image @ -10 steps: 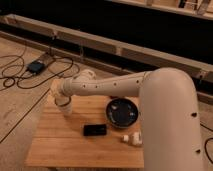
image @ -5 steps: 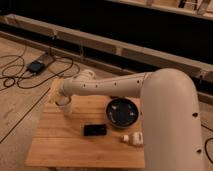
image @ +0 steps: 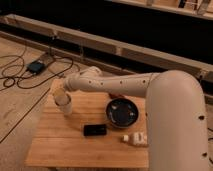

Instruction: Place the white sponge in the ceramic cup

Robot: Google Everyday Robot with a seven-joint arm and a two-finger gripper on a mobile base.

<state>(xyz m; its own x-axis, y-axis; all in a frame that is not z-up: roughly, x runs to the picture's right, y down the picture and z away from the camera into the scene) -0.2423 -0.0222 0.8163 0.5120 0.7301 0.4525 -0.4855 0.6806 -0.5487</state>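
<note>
The ceramic cup (image: 66,107) is small, white and handleless, and stands upright near the far left of the wooden table (image: 60,145). My gripper (image: 62,93) is at the end of the white arm that reaches in from the right, and it is well above the cup's mouth, clear of the rim. A cream-white patch below the gripper looks like the white sponge (image: 59,93), right at the mouth of the cup. I cannot tell whether it is held or rests in the cup.
A dark round plate (image: 121,111) lies right of the cup. A black flat rectangular object (image: 95,130) lies in front of it. A white labelled bottle-like object (image: 136,139) lies at the front right. Cables and a dark box (image: 36,66) lie on the floor to the left.
The gripper has stayed over the cup, with at most a slight shift. Nothing else on the table has moved.
</note>
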